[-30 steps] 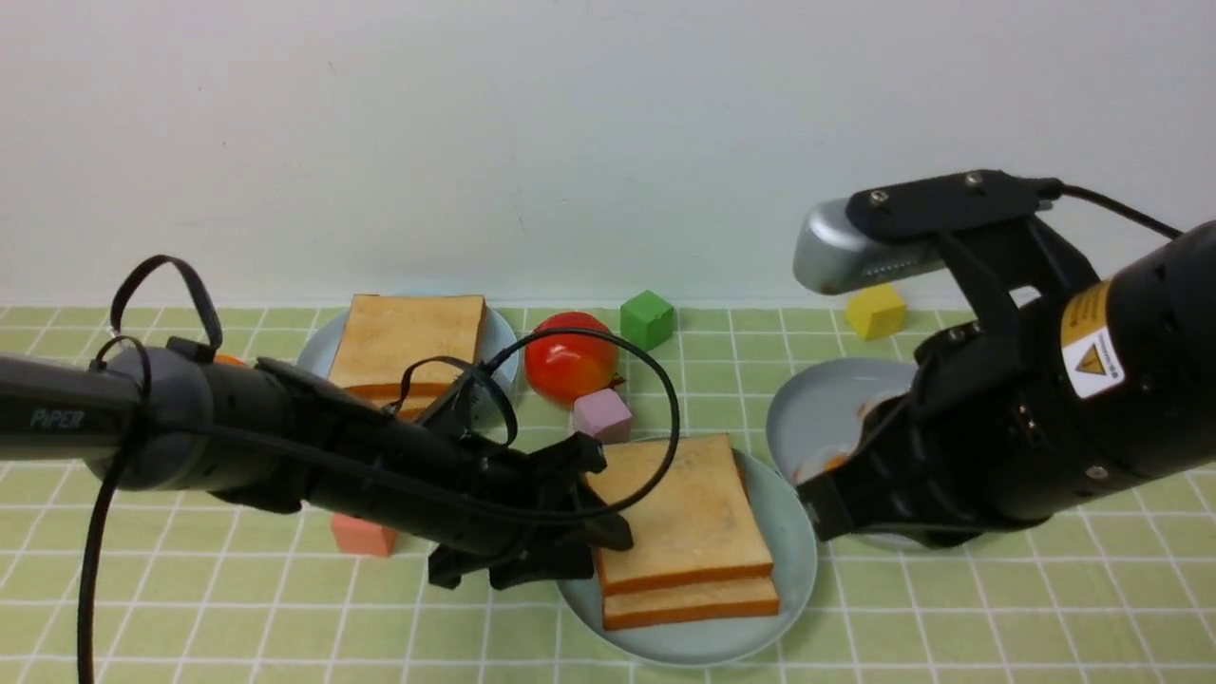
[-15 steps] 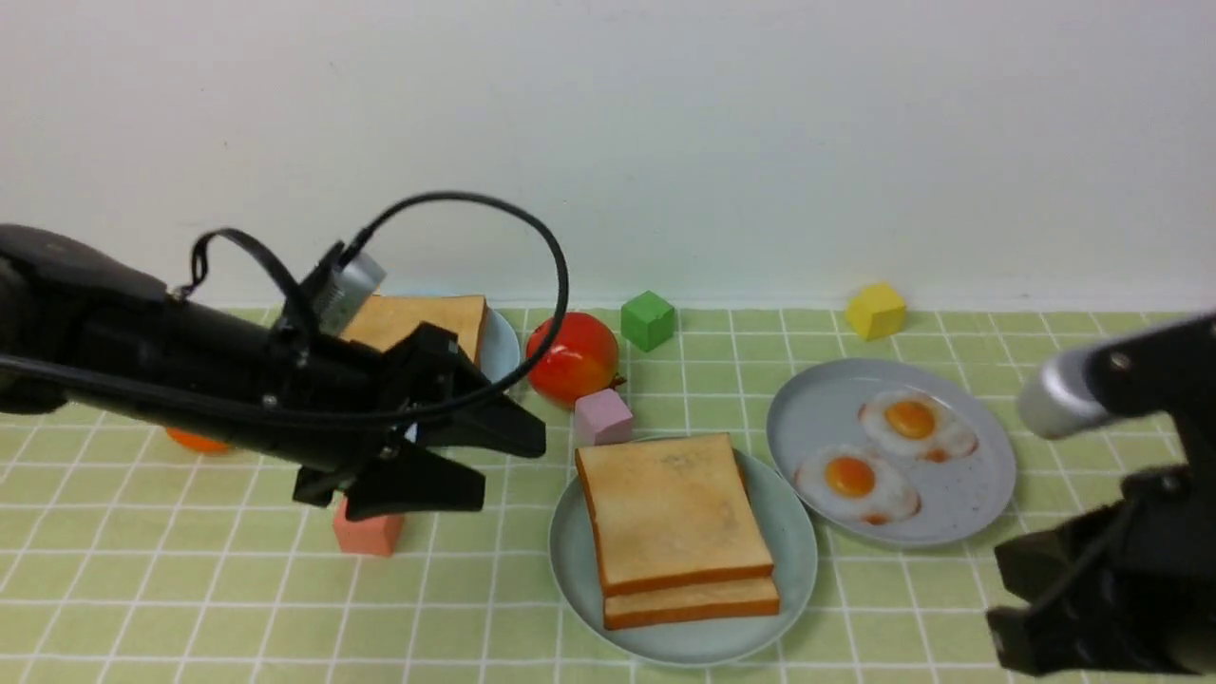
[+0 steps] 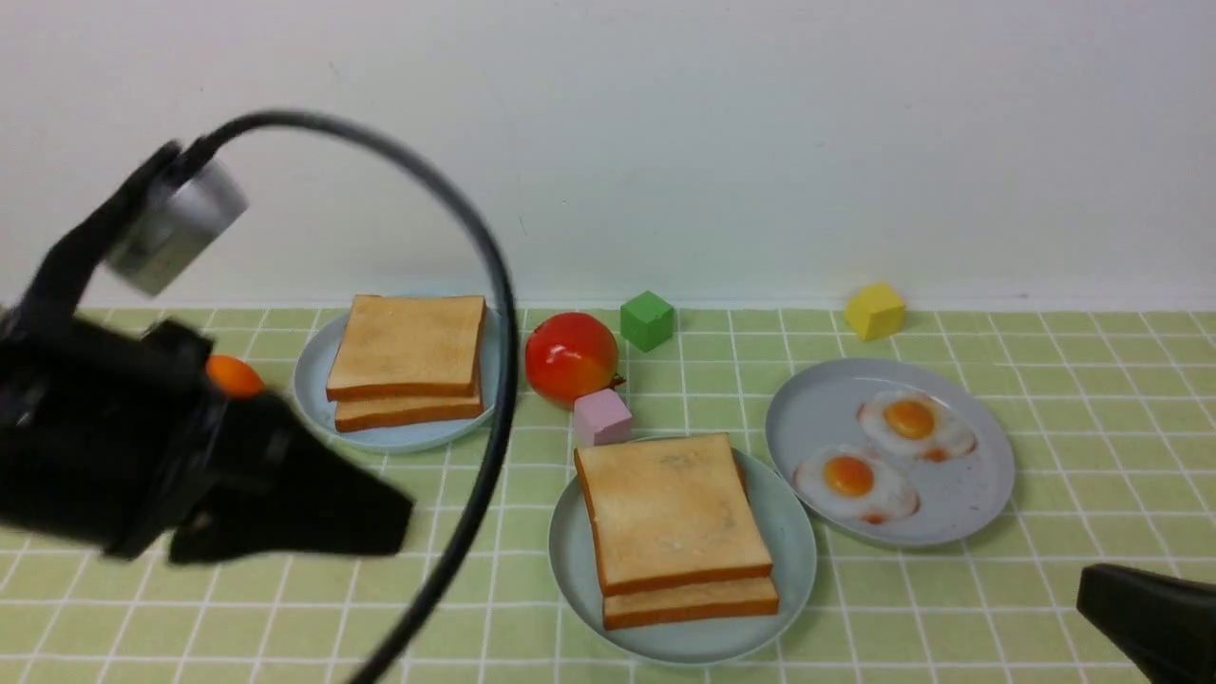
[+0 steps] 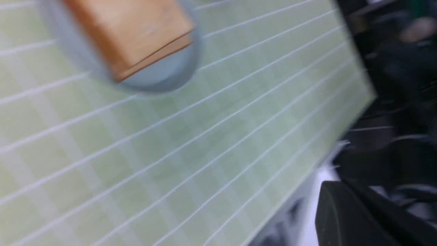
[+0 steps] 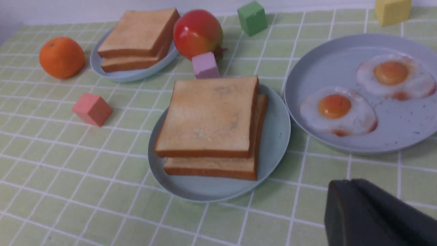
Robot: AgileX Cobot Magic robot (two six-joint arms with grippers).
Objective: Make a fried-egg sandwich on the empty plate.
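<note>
pulled back from fried-egg sandwich [image 3: 676, 522] on plate [image 3: 796, 543]: left gripper [image 3: 389, 521], right gripper [image 3: 1092, 584], both clenched, empty. probably finished; no egg visible inside.

- The left pincer [image 3: 397, 521] has pulled back from the edge of the fried-egg sandwich [image 3: 676, 518], which now lies well apart, beyond its tip
- Its jaws, spread half a second ago, are now closed
- The right pincer [image 3: 1092, 581] has withdrawn from over the grey plate [image 3: 817, 418], so both loose eggs [image 3: 855, 484] now show, well beyond its tip
- In the front view the left pincer now hides the coral cube [image 5: 91, 108]
</note>
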